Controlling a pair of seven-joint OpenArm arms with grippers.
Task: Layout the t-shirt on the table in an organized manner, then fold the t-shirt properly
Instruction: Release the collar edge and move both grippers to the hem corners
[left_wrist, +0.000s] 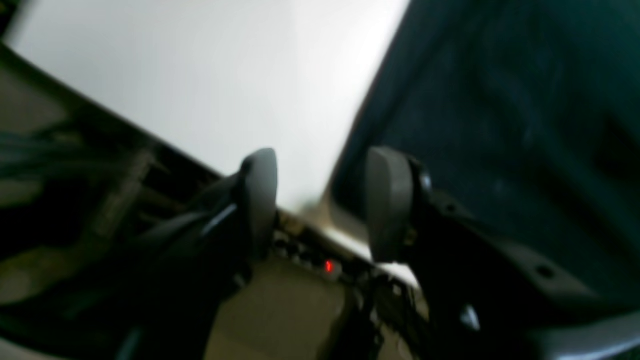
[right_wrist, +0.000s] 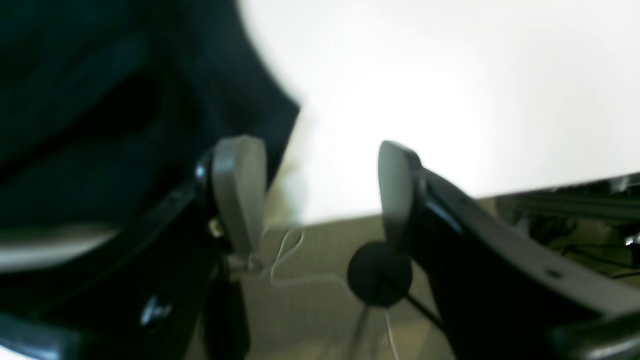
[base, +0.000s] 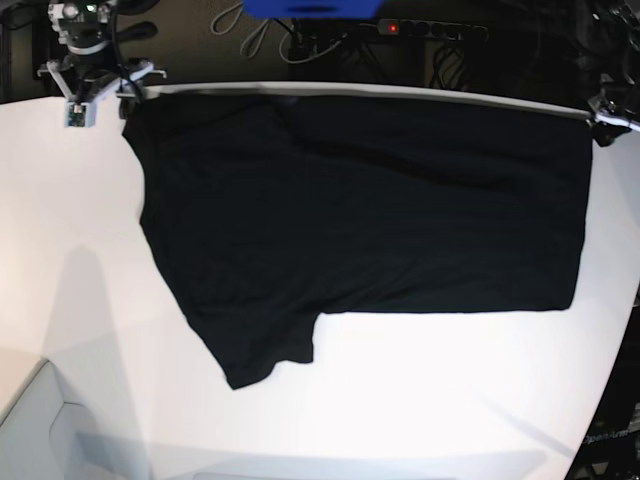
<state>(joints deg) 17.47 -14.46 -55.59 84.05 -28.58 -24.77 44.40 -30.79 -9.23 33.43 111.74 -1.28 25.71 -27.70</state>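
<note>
T-shirt (base: 360, 210) flat on table (base: 80, 300); left claw (left_wrist: 320, 200), right claw (right_wrist: 310, 195) at corners, jaws apart, empty.

light: bright, glare on white table (base: 420, 400) | wrist views: blurred | base view: sharp, soft shadows

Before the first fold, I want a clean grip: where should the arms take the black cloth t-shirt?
Probably the black cloth t-shirt by the two ends of the side nearest the arms, one claw at each end.
</note>
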